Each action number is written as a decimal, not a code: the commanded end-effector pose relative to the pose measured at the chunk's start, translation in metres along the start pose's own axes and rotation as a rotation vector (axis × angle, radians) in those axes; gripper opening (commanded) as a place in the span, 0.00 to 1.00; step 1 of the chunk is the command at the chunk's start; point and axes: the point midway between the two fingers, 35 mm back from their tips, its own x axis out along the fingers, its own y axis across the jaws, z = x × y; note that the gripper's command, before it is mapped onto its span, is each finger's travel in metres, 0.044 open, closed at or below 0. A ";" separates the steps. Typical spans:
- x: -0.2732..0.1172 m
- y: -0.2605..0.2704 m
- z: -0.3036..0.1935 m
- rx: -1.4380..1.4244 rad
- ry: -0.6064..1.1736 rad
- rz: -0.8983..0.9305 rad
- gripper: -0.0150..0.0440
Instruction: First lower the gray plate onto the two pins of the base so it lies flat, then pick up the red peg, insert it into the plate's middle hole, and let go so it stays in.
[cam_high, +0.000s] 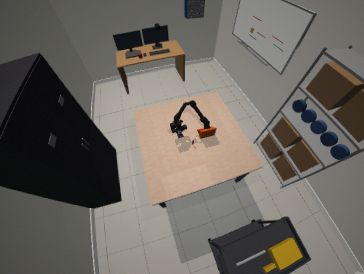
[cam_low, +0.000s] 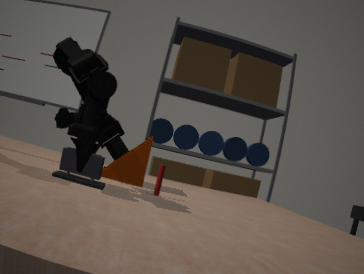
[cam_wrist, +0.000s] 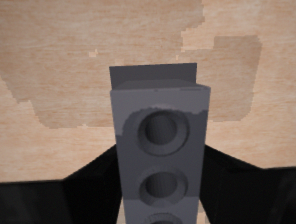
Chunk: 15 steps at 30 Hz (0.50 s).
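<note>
The plate is above the base, near the peg.

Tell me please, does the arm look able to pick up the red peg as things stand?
Probably not yet: its tool is shut on the gray plate, so it would likely need to release that first. The red peg itself stands upright beside the orange wedge.

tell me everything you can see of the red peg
The red peg is a slim, plain rod, one even red with no separate parts visible; its material can't be told. It stands upright on the wooden table, leaning slightly in the tilted exterior view, near the orange wedge. The gripper isn't touching it.
</note>
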 end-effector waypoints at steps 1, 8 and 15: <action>0.000 0.000 0.000 0.003 0.000 0.000 0.25; 0.000 0.000 0.000 0.003 0.000 0.000 0.57; 0.000 0.000 0.000 0.003 0.000 0.000 0.88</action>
